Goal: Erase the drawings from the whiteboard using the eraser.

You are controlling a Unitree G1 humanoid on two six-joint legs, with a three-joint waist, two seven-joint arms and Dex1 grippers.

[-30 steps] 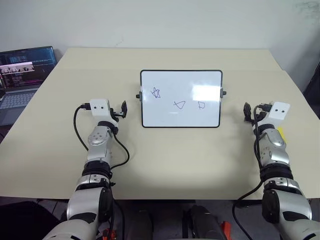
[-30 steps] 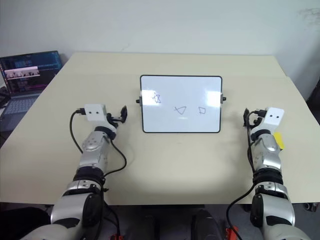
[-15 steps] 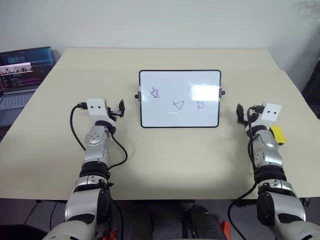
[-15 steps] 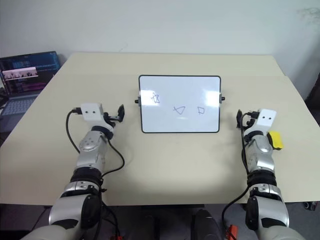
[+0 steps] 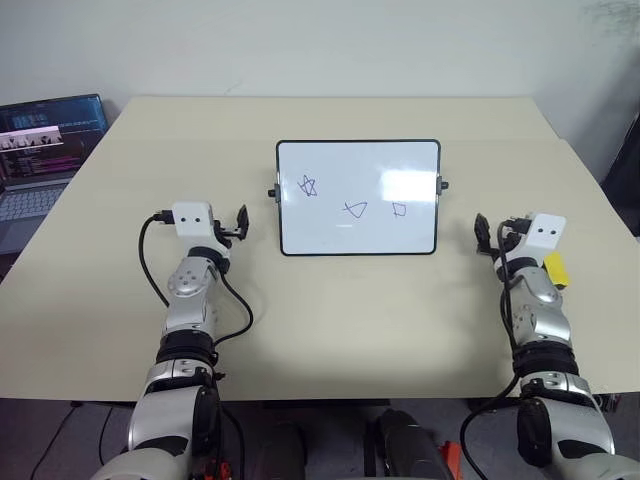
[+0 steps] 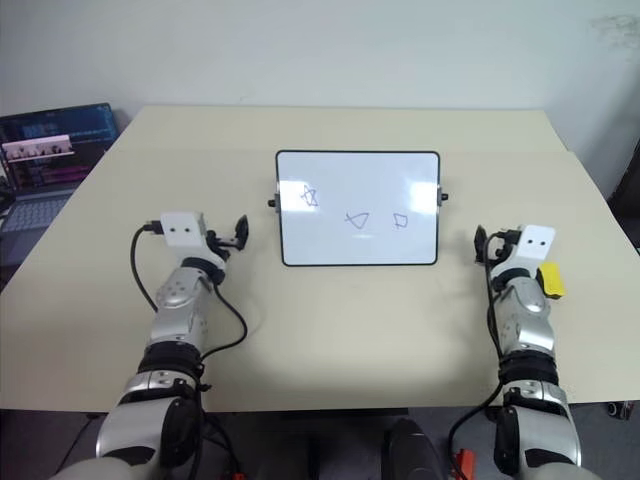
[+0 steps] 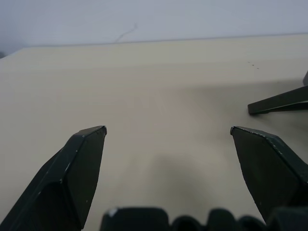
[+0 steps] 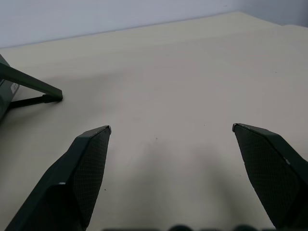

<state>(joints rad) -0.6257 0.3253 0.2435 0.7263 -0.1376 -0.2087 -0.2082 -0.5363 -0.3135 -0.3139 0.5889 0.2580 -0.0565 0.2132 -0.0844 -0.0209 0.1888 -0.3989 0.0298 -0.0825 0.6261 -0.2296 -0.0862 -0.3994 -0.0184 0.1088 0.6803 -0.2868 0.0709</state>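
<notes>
- Since a second ago, both arms sit lower and nearer the tabletop's front edge in the head views, and the eraser, then partly hidden behind the right wrist, is now more exposed; part of this shift may be camera motion.
- Task status: not started. All three drawings remain on the whiteboard: star scribble, triangle, small square.
- Whiteboard stands propped at mid-tabletop, between the two arms.
- Eraser lies on the tabletop just beside the right wrist, on its outer side, behind the fingertips and not between them.
- Right claw is released, fingers spread wide, grasping nothing.
- Left claw is likewise released and empty, near the whiteboard's left edge.
- Remaining, in my judgement: reach back to the eraser, grasp it, wipe all three marks.
- Laptop sits at far left, uninvolved.
</notes>
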